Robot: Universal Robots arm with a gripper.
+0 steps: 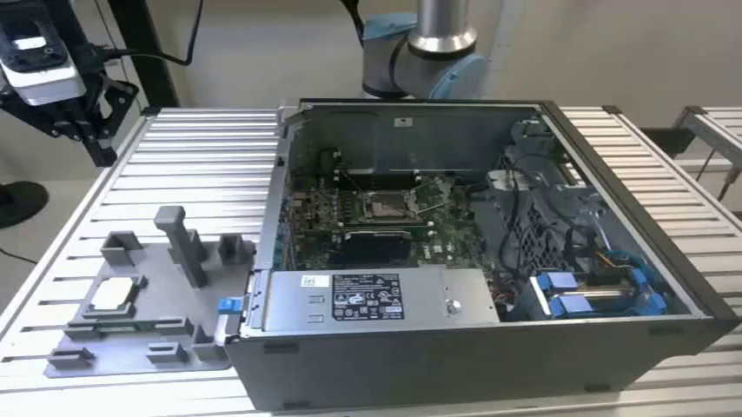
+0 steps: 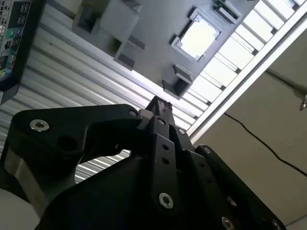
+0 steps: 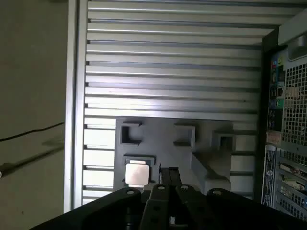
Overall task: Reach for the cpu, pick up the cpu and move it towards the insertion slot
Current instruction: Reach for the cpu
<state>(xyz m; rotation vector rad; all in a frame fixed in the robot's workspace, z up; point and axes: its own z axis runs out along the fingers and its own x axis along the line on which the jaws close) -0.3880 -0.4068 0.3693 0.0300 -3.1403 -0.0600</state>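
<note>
The fingers (image 3: 164,176) are seen closed together, holding nothing. The cpu (image 3: 136,173) is seated in a pocket of the grey fixture plate (image 3: 163,143) on the worktop (image 3: 168,72), below the fingers and untouched.

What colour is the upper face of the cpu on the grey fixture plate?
Silver-white. The cpu shows best in the first wrist view.

Right now in the first wrist view, the gripper's (image 3: 169,170) black body hides the fixture plate's (image 3: 158,132) edge nearest it from you. Just beside the tips, the cpu (image 3: 136,175) is too small to read its face. In the exterior view, the gripper's upper part is cut off.
</note>
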